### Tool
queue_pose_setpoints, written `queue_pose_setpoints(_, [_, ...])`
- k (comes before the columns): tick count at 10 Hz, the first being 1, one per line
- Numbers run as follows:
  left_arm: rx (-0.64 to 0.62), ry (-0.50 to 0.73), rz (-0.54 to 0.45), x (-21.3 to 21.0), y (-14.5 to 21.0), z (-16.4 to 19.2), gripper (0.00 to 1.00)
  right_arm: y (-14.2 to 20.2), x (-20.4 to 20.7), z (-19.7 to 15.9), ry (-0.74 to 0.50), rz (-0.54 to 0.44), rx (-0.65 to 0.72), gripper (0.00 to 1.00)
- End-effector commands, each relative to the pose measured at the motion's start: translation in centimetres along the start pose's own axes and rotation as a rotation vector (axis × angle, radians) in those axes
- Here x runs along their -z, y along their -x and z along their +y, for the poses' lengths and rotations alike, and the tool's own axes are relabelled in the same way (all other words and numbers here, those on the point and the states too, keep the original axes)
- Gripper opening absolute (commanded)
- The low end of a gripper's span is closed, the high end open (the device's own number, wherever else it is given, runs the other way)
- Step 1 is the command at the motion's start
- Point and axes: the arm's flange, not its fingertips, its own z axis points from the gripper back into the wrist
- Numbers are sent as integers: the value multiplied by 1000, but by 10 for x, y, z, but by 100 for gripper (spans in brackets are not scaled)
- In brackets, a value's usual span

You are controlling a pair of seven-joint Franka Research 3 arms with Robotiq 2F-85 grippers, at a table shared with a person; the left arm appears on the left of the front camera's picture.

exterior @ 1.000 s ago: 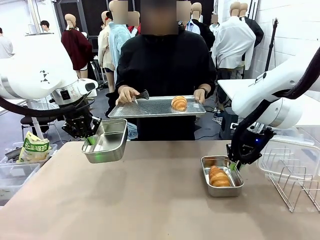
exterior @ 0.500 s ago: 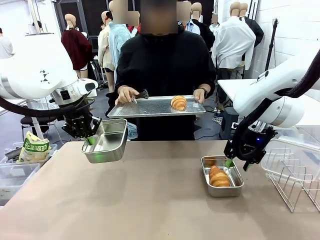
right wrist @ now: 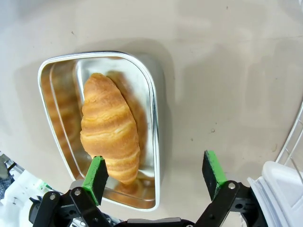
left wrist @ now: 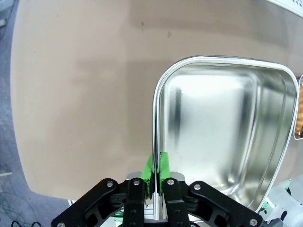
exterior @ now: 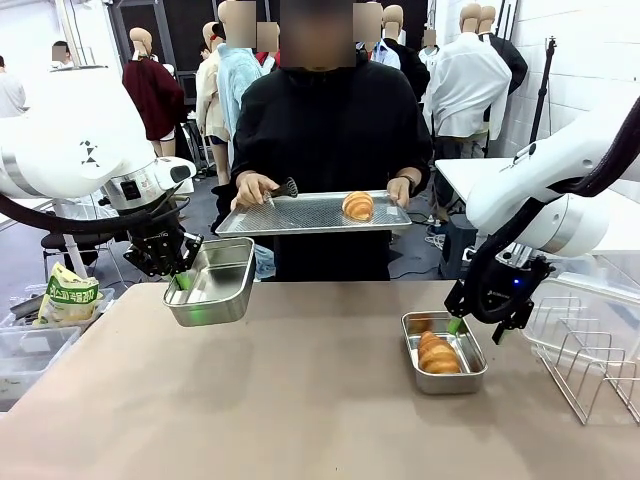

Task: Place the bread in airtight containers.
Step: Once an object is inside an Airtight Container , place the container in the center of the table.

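beige desk (exterior: 300, 410) runs across to a person in a black top, who holds a perforated metal tray (exterior: 290, 215) level above the far edge, one hand (exterior: 254, 187) at one end and the other hand (exterior: 400, 189) at the opposite end. one croissant (exterior: 357, 206) sits on that tray, toward the robot's right.

the left tool (exterior: 182, 282) is pressed together on the side wall of an empty steel container (exterior: 222, 285). its green pads pinch the rim from inside and outside, and the pan hangs tilted above the desk's left part. in the left wrist view the pan's inside is bare and shiny.

the second container (exterior: 445, 385) rests flat on the desk at the right. the other croissant (exterior: 438, 353) lies lengthwise inside it. the right tool (exterior: 478, 328) hovers just above this pan's far right corner, its fingers spread wide and gripping nothing. in the right wrist view one green pad sits over the croissant's near end and the other pad is over bare desk beside the pan.

a wire rack (exterior: 590, 375) stands at the desk's right edge.
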Motion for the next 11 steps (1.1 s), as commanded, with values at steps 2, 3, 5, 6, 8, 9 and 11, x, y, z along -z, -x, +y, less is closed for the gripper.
queue_pose_setpoints(2, [0, -2, -6, -2, 0, 1, 0, 0, -1, 0, 0, -4, 1, 100])
queue_pose_setpoints(3, [0, -2, -6, -2, 0, 1, 0, 0, -1, 0, 0, -4, 1, 100])
queue_pose_setpoints(5, [0, -2, -6, -2, 0, 1, 0, 0, -1, 0, 0, -4, 1, 100])
queue_pose_setpoints(6, [0, -2, -6, -2, 0, 1, 0, 0, -1, 0, 0, -4, 1, 100])
queue_pose_setpoints(8, [0, -2, -6, -2, 0, 1, 0, 0, -1, 0, 0, -4, 1, 100])
queue_pose_setpoints(9, [0, -2, -6, -2, 0, 1, 0, 0, -1, 0, 0, -4, 1, 100])
queue_pose_setpoints(11, [0, -2, -6, -2, 0, 1, 0, 0, 0, 0, 0, 0, 0, 100])
